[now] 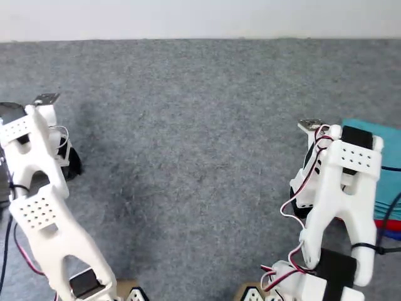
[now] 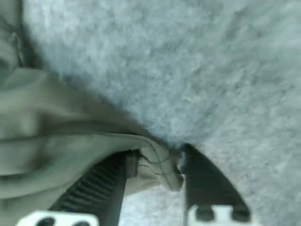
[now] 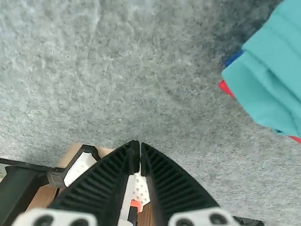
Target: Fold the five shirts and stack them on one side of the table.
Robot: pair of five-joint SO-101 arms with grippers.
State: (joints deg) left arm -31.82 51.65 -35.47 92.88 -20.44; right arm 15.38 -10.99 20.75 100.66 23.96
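Left gripper (image 2: pixel 155 160) was closing on a fold of an olive shirt (image 2: pixel 56 117) at the high view's far left edge, I'd guess to pull it onto the grey mat (image 1: pixel 188 157) for folding. Right gripper (image 3: pixel 139 150) was closed, empty, parked by the mid-right stack (image 1: pixel 391 182): teal shirt (image 3: pixel 268 89) on top, red shirt (image 3: pixel 225 87) and blue shirt (image 3: pixel 234 58) beneath.

White perforated plastic arms (image 1: pixel 341 188) carry black motors, red-and-white cables, and ribbed black fingers (image 3: pixel 106 183).

left end effector (image 2: pixel 158 157) closing on shirt (image 2: pixel 56 117); right end effector (image 3: pixel 140 149) closed.
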